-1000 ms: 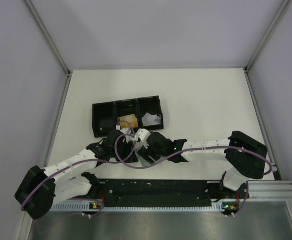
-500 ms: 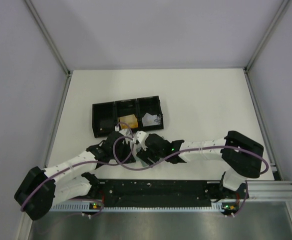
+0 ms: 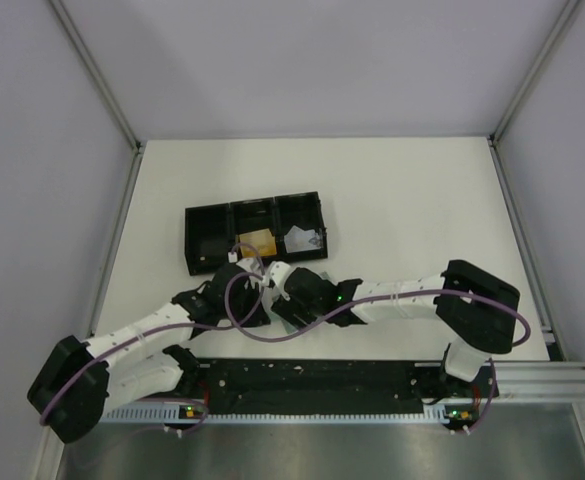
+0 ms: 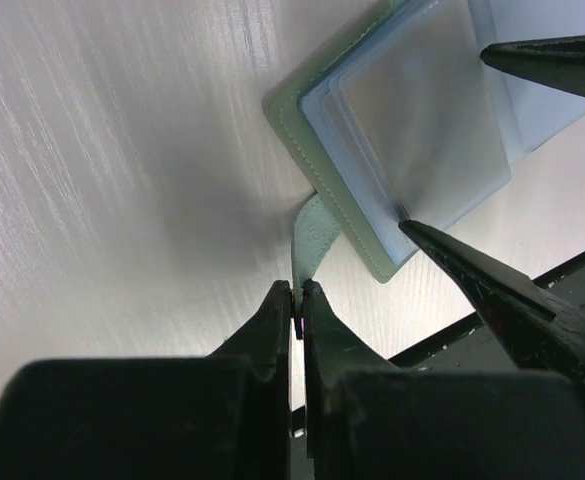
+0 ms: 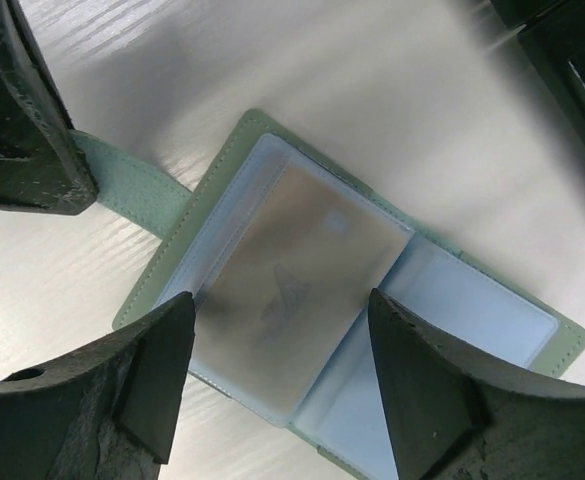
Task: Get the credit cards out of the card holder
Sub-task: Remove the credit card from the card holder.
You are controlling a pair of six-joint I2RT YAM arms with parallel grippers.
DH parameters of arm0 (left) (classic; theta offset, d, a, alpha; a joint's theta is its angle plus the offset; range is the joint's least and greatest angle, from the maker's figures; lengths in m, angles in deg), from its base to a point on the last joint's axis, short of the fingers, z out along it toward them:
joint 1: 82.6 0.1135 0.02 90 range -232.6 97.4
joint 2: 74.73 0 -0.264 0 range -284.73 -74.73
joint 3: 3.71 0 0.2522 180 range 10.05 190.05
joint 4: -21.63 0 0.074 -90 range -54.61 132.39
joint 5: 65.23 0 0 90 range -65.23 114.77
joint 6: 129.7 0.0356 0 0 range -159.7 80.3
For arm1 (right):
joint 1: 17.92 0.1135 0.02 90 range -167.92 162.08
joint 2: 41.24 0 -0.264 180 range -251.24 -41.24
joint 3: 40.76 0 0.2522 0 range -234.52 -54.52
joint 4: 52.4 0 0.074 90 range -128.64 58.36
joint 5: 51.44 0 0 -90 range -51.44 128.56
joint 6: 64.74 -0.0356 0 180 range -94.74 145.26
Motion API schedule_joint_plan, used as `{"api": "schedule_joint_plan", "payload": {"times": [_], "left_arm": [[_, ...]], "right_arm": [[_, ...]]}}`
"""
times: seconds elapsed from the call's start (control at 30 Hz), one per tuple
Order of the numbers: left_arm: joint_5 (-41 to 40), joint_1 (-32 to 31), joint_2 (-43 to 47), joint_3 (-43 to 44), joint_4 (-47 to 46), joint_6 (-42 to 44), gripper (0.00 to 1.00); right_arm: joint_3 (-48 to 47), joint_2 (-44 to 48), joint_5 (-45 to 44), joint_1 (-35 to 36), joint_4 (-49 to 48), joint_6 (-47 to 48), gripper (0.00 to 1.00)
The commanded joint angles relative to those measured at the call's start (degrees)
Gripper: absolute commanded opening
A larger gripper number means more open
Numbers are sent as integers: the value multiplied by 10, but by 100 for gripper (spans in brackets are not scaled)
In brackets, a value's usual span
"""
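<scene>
Black tray [image 3: 254,232]: lies on the white table [image 3: 422,200], left of centre, with three compartments in a row.
Tray, middle compartment: a tan-orange card [image 3: 256,241] lies inside.
Tray, right compartment: a silvery-grey card [image 3: 302,239] lies inside.
Tray, left compartment: too dark to tell what it holds.
Card holder [image 5: 472,305]: lies open and flat on the table just on the near side of the tray, under the two wrists. It has a pale green cover and pale blue clear sleeves.
Card in holder [image 5: 292,270]: a silvery-grey card sits in the sleeves of the panel nearer the tab, turned slightly askew to the cover.
Tab [image 4: 310,235]: a narrow green strap sticks out from the holder's edge.
Left gripper [image 4: 296,290]: the jaws are pressed together on the end of the tab, pinning the card holder by it.
Right gripper [image 5: 282,300]: the jaws stand wide, straddling the panel with the card, one fingertip at each side of it. Whether the tips touch it cannot be told.
Left arm [image 3: 142,335]: stretches low from the near-left base up and right.
Right arm [image 3: 412,295]: folds at the near right and reaches left, so the wrists meet nose to nose.
</scene>
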Motion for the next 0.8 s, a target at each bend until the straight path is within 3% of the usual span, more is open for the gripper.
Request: {"api": "schedule_joint_plan", "payload": {"times": [0.0,0.17,0.43,0.63,0.77], "left_arm": [[-4,-6,21,5,3,17,0],[-11,-6,29,7,16,22,0],[-11,-6,27,10,20,25,0],[-4,-6,24,12,24,32,0],[-2,-6,28,11,29,39,0]], "right_arm": [[-20,-2,-77,7,38,11,68],[-13,9,-139,7,52,18,64],[-9,50,-155,-9,50,18,42],[-3,67,-135,-44,48,7,41],[6,84,-145,-109,72,-50,44]]}}
